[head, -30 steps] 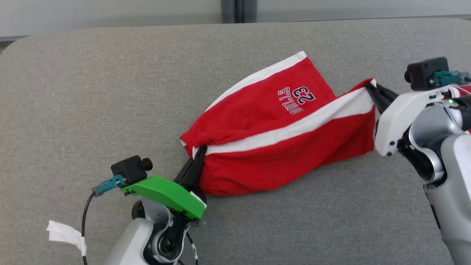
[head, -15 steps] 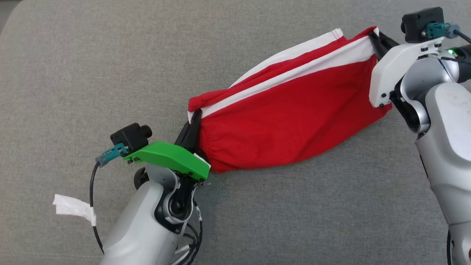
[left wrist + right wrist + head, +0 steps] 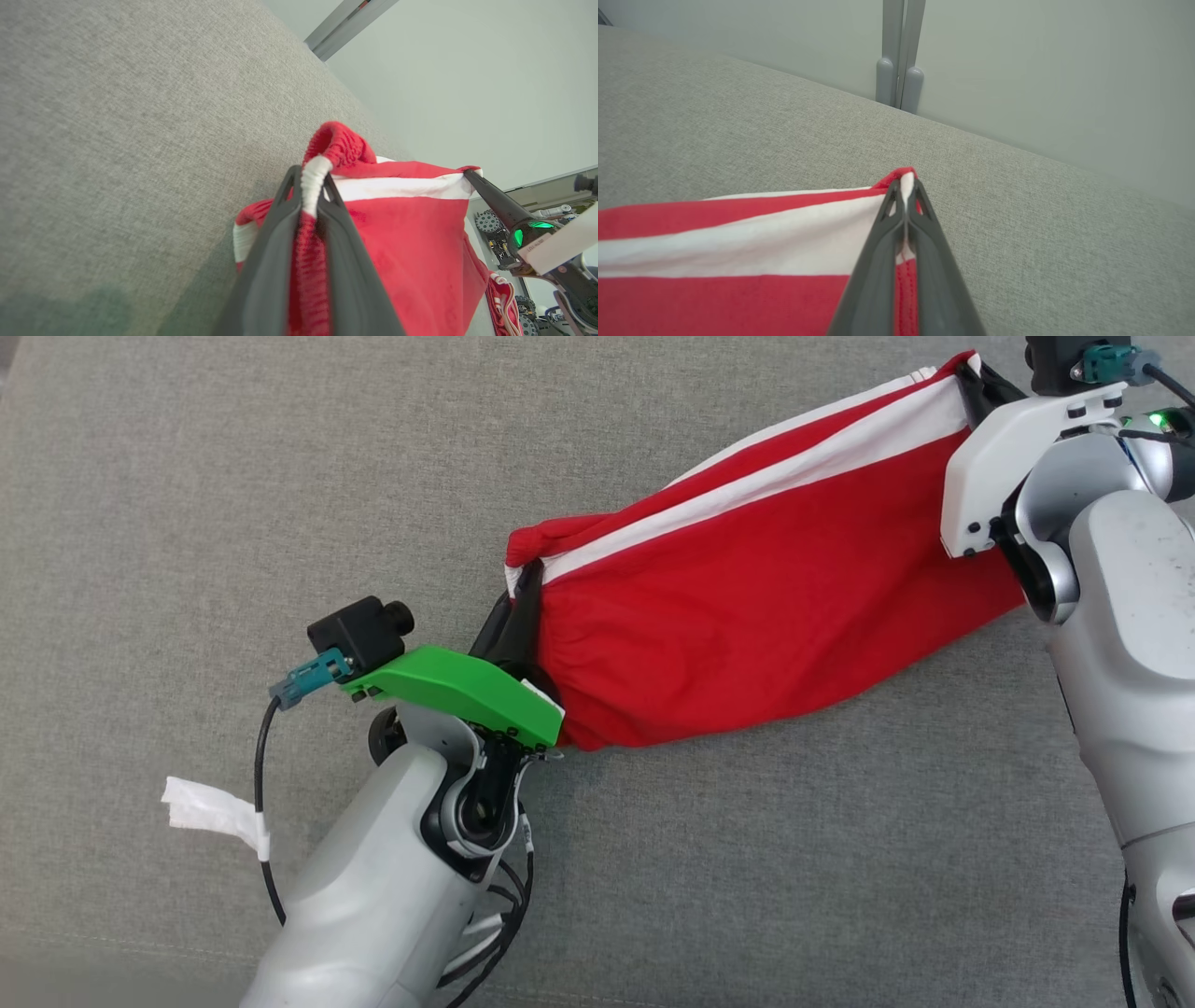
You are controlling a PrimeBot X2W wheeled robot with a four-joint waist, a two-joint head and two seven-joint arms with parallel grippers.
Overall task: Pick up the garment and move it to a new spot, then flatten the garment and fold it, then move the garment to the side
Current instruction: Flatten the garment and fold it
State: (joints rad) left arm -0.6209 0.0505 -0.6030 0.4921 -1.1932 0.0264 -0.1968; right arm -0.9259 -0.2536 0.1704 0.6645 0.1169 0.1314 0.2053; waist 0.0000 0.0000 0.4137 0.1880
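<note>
Red cloth with white bands: the garment (image 3: pixel 747 616) is seen stretched slantwise between the two hands, over the centre and right of the grey woven tabletop (image 3: pixel 233 476) in the head view. One end is held at the left hand (image 3: pixel 525 605), near the middle of that view. The other end is held at the right hand (image 3: pixel 973 381), in the upper right corner. A white band is seen running along the upper edge from one hand to the other, with a second white strip just behind it. The red panel sags below in a soft curve. Whether its lower edge touches the tabletop cannot be told.

Left hand: fingers (image 3: pixel 266 261) are pressed together on a ribbed red-and-white edge of the garment, which is bunched and pokes out past the fingertips in the left wrist view. A green cover (image 3: pixel 457 695) and a small black camera (image 3: pixel 359 627) are noted on that wrist. A cable (image 3: pixel 259 756) with a white tape tag (image 3: pixel 207 805) hangs beside the forearm.

Right hand: the two fingers are pinched on a corner of the garment where the white band meets a red hem, as shown in the right wrist view. A sliver of white cloth is seen between the tips. A white cover (image 3: pixel 1008 448) is noted on that wrist.

Background, right wrist view: a pale wall (image 3: pixel 1041 70) is seen beyond the tabletop's far edge, with a grey upright post (image 3: pixel 896 51) against it.
</note>
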